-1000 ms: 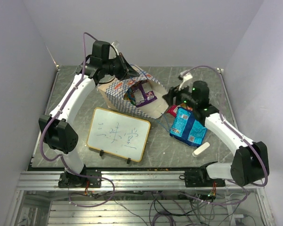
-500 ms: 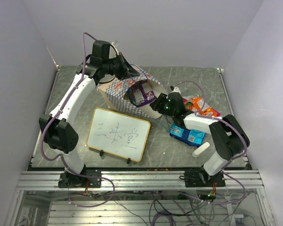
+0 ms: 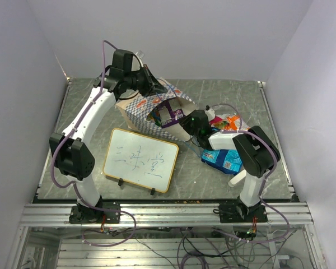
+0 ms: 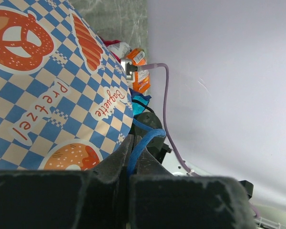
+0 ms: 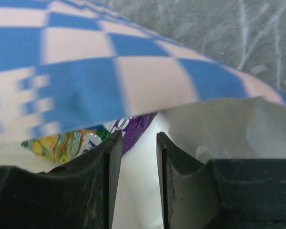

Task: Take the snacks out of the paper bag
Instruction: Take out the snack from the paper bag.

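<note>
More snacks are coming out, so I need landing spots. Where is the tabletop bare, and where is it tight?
Bare: the far right corner of the table behind the red-orange packet; the near strip between whiteboard and blue packet. Crowded: from the paper bag mouth to those packets.

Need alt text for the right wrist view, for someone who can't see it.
The right gripper, jaws slightly apart with nothing between them, points into the mouth of the paper bag. Inside lie a purple packet and a green-yellow packet.
</note>
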`<action>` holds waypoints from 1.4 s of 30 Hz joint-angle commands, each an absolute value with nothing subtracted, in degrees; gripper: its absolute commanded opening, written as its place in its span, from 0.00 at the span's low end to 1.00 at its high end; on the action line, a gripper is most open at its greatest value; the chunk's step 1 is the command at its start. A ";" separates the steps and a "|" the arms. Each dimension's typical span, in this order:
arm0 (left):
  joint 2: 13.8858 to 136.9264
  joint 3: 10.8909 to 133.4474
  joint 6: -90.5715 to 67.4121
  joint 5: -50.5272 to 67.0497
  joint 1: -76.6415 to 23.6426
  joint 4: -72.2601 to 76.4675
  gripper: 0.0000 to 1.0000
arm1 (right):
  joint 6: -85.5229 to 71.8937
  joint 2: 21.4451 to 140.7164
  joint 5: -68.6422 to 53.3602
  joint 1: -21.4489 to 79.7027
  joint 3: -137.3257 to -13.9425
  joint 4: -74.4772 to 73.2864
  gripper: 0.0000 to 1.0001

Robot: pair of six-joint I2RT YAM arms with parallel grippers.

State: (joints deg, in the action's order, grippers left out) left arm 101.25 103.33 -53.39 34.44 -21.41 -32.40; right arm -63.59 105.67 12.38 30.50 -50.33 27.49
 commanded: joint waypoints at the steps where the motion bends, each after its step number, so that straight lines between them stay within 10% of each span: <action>1: 100.77 104.00 -53.37 36.15 -22.05 -30.70 0.07 | -70.47 108.26 20.67 30.94 -52.59 25.32 0.36; 17: 101.54 104.83 -53.36 36.04 -23.49 -30.50 0.07 | -77.34 119.39 24.38 31.56 -60.36 27.54 0.38; 23: 101.30 105.02 -52.39 35.69 -23.49 -31.54 0.07 | -76.91 120.61 25.45 31.55 -61.37 28.59 0.19; 28: 100.75 104.58 -51.06 34.95 -23.30 -32.79 0.07 | -67.38 116.55 23.39 31.55 -59.23 36.24 0.00; 42: 99.69 103.33 -50.07 34.41 -19.87 -34.30 0.07 | -46.17 94.22 11.68 31.56 -46.83 39.95 0.00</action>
